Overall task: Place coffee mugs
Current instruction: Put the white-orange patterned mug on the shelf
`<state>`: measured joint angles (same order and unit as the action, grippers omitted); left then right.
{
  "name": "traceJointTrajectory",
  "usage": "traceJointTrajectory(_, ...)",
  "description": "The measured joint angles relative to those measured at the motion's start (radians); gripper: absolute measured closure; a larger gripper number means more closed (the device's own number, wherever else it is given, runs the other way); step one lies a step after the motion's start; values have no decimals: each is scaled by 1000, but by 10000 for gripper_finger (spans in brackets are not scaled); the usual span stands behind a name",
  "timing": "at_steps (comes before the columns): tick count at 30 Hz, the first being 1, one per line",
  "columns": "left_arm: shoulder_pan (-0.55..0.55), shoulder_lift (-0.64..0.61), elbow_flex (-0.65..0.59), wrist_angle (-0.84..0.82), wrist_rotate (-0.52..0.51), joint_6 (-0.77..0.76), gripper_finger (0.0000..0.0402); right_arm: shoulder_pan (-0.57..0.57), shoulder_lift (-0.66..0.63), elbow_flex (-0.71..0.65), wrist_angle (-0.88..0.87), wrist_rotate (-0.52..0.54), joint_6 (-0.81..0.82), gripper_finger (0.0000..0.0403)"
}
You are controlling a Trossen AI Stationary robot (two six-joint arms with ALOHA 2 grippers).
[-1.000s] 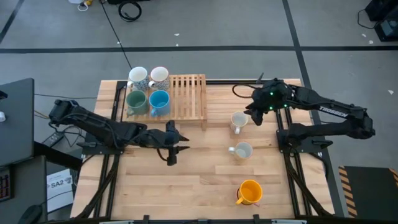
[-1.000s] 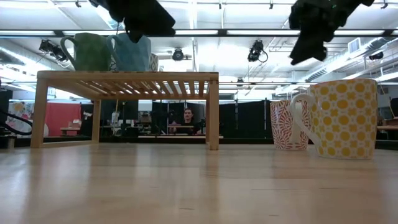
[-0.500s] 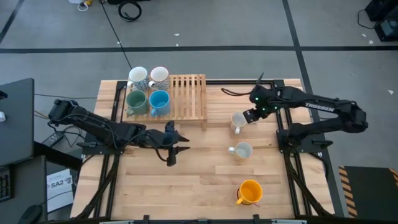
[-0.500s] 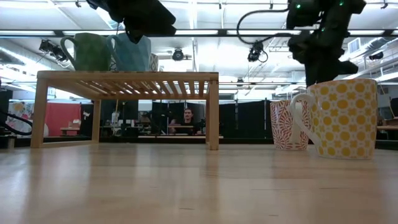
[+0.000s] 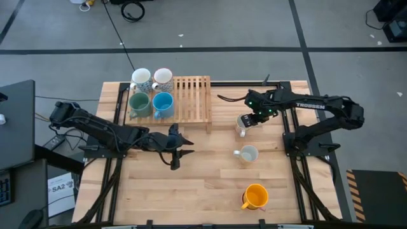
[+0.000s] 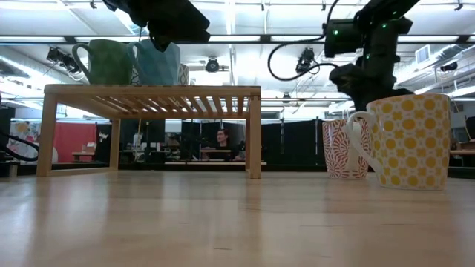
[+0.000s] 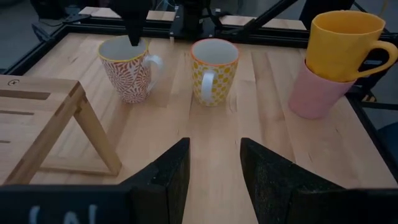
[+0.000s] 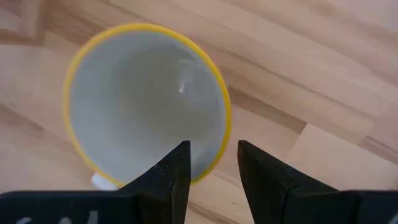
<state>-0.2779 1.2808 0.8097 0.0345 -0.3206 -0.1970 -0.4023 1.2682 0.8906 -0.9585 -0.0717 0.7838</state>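
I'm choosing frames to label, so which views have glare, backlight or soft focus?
Low view: bright ceiling lights backlight the arms into silhouettes, and the yellow-dotted mug looks slightly soft. Right wrist view: the mug below the right hand is a little blurred, evenly lit. High view and left wrist view: even light, no strong glare.
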Motion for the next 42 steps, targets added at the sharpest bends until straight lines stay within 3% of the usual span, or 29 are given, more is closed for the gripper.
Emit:
traceJointTrajectory(11,-13,-11,0,-7,0,30,253,0,130,0,1,-37,-59,284)
traceJointTrajectory(20,-38,-52,1,-121,0,52,253,-1,187,0,18,-36,-112,378)
traceJointTrajectory(28,-54,-67,1,-210,0,47,253,-18,158,19,36,-50,-107,377)
traceJointTrajectory(35,-63,-105,1,-303,8,49,253,-25,153,169,-21,-59,-158,377)
traceJointTrajectory(42,-64,-106,-20,-260,14,79,253,-38,154,414,-173,9,-223,377)
